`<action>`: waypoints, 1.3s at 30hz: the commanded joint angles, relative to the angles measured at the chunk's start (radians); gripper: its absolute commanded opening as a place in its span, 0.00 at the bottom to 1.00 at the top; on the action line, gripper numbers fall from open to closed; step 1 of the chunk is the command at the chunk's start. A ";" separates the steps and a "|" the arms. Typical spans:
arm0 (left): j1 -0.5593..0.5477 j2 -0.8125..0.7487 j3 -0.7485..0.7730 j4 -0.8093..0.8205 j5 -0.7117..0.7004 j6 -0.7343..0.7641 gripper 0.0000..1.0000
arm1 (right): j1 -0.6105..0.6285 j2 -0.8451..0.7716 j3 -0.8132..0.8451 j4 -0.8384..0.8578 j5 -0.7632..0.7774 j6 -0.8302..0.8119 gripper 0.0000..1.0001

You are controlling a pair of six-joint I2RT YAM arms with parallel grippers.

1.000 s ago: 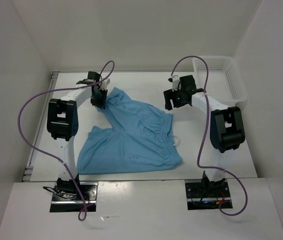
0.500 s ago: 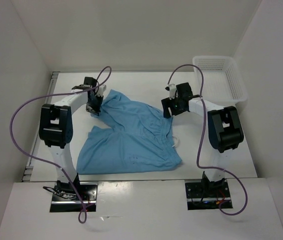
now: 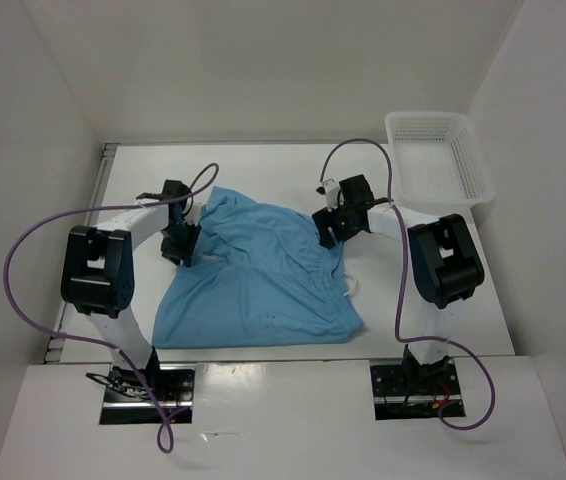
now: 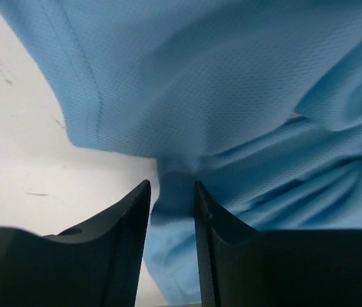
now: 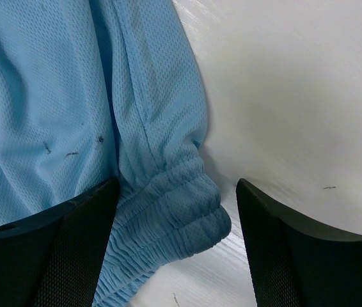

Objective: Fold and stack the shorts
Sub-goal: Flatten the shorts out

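Observation:
The light sky-blue shorts (image 3: 263, 275) lie spread across the middle of the table, with the white drawstring (image 3: 351, 285) poking out at their right edge. My left gripper (image 3: 181, 243) is at the shorts' upper left leg. In the left wrist view it (image 4: 172, 214) is partly open around a fold of the blue fabric (image 4: 232, 96). My right gripper (image 3: 326, 230) is low at the shorts' upper right corner. In the right wrist view it (image 5: 178, 217) is open, with the elastic waistband corner (image 5: 181, 211) between its jaws, untouched.
A white plastic mesh basket (image 3: 439, 160) stands at the back right corner. White walls close in the table on the left, back and right. Purple cables loop from both arms. Bare white table (image 5: 296, 96) lies right of the waistband.
My left gripper has moved nearer and leftward, dragging the gripped leg with it. My right gripper has come down and left onto the waistband corner.

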 commanded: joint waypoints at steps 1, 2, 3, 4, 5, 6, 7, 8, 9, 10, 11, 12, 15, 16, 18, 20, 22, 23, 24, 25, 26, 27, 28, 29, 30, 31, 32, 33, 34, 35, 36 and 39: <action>-0.004 -0.062 0.162 0.009 0.016 0.003 0.41 | 0.003 -0.051 0.000 0.006 0.018 -0.046 0.79; -0.004 -0.053 0.225 0.021 0.038 0.003 0.44 | 0.003 -0.051 0.014 -0.005 0.018 -0.069 0.79; -0.004 -0.035 0.291 0.044 0.059 0.003 0.49 | 0.003 -0.051 0.029 -0.017 0.018 -0.078 0.79; -0.004 0.017 0.419 0.044 0.096 0.003 0.51 | 0.003 -0.051 0.029 -0.026 0.009 -0.089 0.79; -0.004 0.050 0.478 0.056 0.111 0.003 0.53 | 0.003 -0.051 0.043 -0.038 0.009 -0.109 0.77; -0.004 0.085 0.529 0.056 0.122 0.003 0.54 | 0.003 -0.051 0.052 -0.038 0.009 -0.120 0.77; -0.004 0.155 0.599 0.056 0.122 0.003 0.54 | 0.003 -0.051 0.052 -0.038 0.009 -0.120 0.76; -0.004 0.191 0.624 0.067 0.122 0.003 0.54 | 0.003 -0.051 0.052 -0.038 0.018 -0.134 0.76; -0.004 0.228 0.648 0.067 0.122 0.003 0.56 | 0.003 -0.051 0.052 -0.038 0.018 -0.150 0.76; -0.004 0.302 0.671 0.067 0.122 0.003 0.56 | 0.003 -0.061 0.052 -0.047 0.027 -0.161 0.76; -0.004 0.341 0.732 0.041 0.134 0.003 0.57 | 0.003 -0.061 0.052 -0.048 0.027 -0.180 0.75; -0.004 0.416 0.765 0.026 0.134 0.003 0.57 | 0.003 -0.061 0.052 -0.057 0.038 -0.180 0.75; -0.004 0.530 0.897 -0.017 0.188 0.003 0.57 | 0.003 -0.061 0.061 -0.069 0.038 -0.192 0.74; -0.004 0.545 0.915 -0.026 0.209 0.003 0.57 | 0.003 -0.070 0.061 -0.069 0.038 -0.201 0.74; -0.004 0.570 0.937 -0.026 0.232 0.003 0.60 | 0.003 -0.070 0.061 -0.081 0.038 -0.201 0.72; -0.004 0.579 0.946 -0.016 0.243 0.003 0.60 | 0.003 -0.070 0.061 -0.081 0.029 -0.201 0.72; -0.004 0.579 0.937 -0.016 0.243 0.003 0.60 | 0.003 -0.070 0.061 -0.081 0.029 -0.201 0.72; -0.004 0.579 0.916 -0.016 0.234 0.003 0.60 | 0.003 -0.070 0.061 -0.081 0.029 -0.201 0.72; -0.004 0.579 0.902 -0.016 0.225 0.003 0.60 | 0.003 -0.070 0.061 -0.081 0.029 -0.201 0.72; -0.004 0.579 0.888 -0.016 0.210 0.003 0.60 | 0.003 -0.070 0.061 -0.081 0.029 -0.201 0.72; -0.004 0.579 0.874 -0.016 0.210 0.003 0.60 | 0.003 -0.070 0.061 -0.081 0.029 -0.201 0.72; -0.004 0.579 0.848 -0.007 0.194 0.003 0.60 | 0.003 -0.070 0.061 -0.081 0.029 -0.201 0.72; -0.004 0.579 0.837 -0.007 0.182 0.003 0.60 | 0.003 -0.070 0.061 -0.081 0.029 -0.201 0.72; -0.004 0.579 0.827 -0.007 0.182 0.003 0.60 | 0.003 -0.061 0.071 -0.081 0.020 -0.201 0.72; -0.004 0.579 0.818 -0.007 0.167 0.003 0.60 | 0.003 -0.061 0.071 -0.081 0.020 -0.201 0.72; -0.004 0.579 0.799 -0.007 0.167 0.003 0.60 | 0.003 -0.061 0.080 -0.081 0.020 -0.210 0.72; -0.004 0.579 0.799 -0.007 0.157 0.003 0.60 | 0.003 -0.061 0.080 -0.081 0.020 -0.210 0.72; -0.004 0.579 0.787 -0.007 0.157 0.003 0.60 | 0.003 -0.061 0.080 -0.081 0.020 -0.210 0.72; -0.004 0.579 0.778 -0.007 0.157 0.003 0.55 | 0.003 -0.061 0.080 -0.081 0.020 -0.210 0.72; -0.004 0.579 0.778 -0.007 0.168 0.003 0.51 | 0.003 -0.061 0.080 -0.081 0.020 -0.223 0.72; -0.004 0.579 0.778 -0.007 0.168 0.003 0.45 | 0.003 -0.061 0.080 -0.090 0.020 -0.223 0.71; -0.004 0.579 0.788 0.004 0.179 0.003 0.18 | 0.003 -0.061 0.080 -0.113 0.040 -0.265 0.71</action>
